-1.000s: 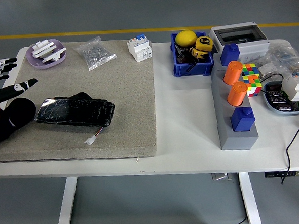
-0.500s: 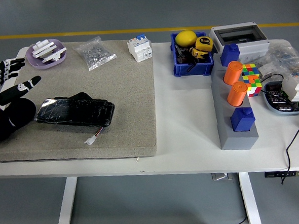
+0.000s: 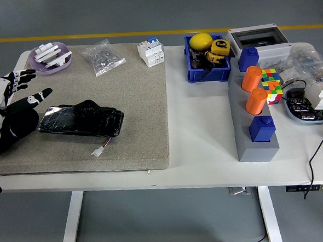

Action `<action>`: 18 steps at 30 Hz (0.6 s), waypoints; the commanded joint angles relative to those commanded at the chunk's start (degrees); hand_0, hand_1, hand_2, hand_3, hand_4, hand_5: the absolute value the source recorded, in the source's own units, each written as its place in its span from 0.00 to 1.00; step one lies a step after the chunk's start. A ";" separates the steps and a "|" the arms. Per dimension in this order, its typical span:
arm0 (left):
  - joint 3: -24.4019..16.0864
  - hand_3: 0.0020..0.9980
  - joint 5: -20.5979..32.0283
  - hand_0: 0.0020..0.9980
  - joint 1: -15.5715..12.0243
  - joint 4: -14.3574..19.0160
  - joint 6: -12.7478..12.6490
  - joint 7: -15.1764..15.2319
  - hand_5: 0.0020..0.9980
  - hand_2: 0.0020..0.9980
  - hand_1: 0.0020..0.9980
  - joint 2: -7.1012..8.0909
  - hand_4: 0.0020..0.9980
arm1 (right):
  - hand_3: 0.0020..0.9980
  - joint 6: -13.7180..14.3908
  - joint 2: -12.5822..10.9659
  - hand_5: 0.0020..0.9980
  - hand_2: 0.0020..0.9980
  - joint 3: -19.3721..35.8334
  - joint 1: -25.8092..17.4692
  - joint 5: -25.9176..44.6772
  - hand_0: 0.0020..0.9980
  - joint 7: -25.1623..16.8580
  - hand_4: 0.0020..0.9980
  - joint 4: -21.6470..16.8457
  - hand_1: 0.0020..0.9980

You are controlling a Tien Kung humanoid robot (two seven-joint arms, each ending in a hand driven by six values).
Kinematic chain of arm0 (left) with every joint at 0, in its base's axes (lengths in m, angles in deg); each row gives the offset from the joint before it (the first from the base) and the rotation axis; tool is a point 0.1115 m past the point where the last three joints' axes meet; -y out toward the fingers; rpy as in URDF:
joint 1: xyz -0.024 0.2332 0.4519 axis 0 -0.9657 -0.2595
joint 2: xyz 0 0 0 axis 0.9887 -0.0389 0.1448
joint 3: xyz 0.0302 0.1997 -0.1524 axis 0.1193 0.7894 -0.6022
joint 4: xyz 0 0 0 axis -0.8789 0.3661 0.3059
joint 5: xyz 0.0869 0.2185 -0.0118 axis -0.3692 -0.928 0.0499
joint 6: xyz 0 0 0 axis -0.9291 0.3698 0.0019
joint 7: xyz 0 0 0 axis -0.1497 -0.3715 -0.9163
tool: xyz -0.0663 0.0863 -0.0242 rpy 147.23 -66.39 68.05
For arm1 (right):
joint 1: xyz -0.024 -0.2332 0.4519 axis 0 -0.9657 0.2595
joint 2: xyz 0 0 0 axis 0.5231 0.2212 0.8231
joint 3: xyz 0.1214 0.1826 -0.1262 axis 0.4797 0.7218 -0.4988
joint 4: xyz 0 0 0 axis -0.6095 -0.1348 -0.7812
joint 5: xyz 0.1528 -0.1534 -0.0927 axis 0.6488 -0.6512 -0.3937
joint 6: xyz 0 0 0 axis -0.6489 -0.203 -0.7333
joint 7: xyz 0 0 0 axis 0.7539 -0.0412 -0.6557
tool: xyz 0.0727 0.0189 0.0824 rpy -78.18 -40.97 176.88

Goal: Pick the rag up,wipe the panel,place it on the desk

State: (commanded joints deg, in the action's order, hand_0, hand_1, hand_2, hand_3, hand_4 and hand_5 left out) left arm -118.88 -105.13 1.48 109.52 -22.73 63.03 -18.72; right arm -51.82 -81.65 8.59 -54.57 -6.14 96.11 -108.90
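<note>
A crumpled black cloth rag (image 3: 13, 123) is seen at the left edge of the grey-beige felt mat (image 3: 128, 117), touching the left end of the flat black glossy panel (image 3: 80, 121). The panel's face is covered with reflective cracks or wrinkled film, and a short wire with a white connector (image 3: 97, 152) trails from its near edge. The left hand (image 3: 9, 97) is raised just above the rag with its black-tipped fingers (image 3: 17, 80) spread and nothing held.

The mat's middle and right half, to the right of the panel, are left bare, as is the white surface (image 3: 200, 129) between the mat and the grey block (image 3: 253, 129).

At the mat's far edge a lilac bowl of white parts (image 3: 50, 56), a clear bag of small hardware (image 3: 103, 57) and a white circuit breaker (image 3: 151, 53) are set in a row. Beyond the mat's right side a blue bin with yellow items (image 3: 207, 55), two orange cylinders (image 3: 254, 89) and blue blocks (image 3: 262, 128) on the grey block, a coloured cube puzzle (image 3: 272, 84) and a grey enclosure (image 3: 259, 40) are gathered, well apart from the panel.
</note>
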 joint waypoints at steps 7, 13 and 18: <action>0.21 0.75 2.29 0.75 0.11 0.00 -0.10 0.45 0.42 0.77 0.79 -0.19 0.99 | 0.73 -0.03 0.12 0.61 0.69 0.01 -0.13 0.13 0.77 -0.02 1.00 0.07 0.65; 0.09 0.75 2.91 0.75 -0.01 -0.20 -0.13 0.60 0.42 0.76 0.79 -0.24 0.99 | 0.73 0.00 0.05 0.61 0.69 0.08 -0.16 0.13 0.77 -0.05 1.00 0.05 0.65; 0.13 0.74 3.55 0.75 0.10 -0.28 -0.14 0.73 0.41 0.77 0.79 -0.27 0.98 | 0.73 0.00 0.07 0.61 0.69 0.12 -0.13 0.08 0.77 -0.05 1.00 0.03 0.65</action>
State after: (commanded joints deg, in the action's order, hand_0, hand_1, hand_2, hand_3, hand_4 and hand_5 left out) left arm -118.75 -101.57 1.58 109.24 -22.87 63.76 -18.99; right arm -51.82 -81.58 8.71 -54.70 -6.06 96.06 -108.87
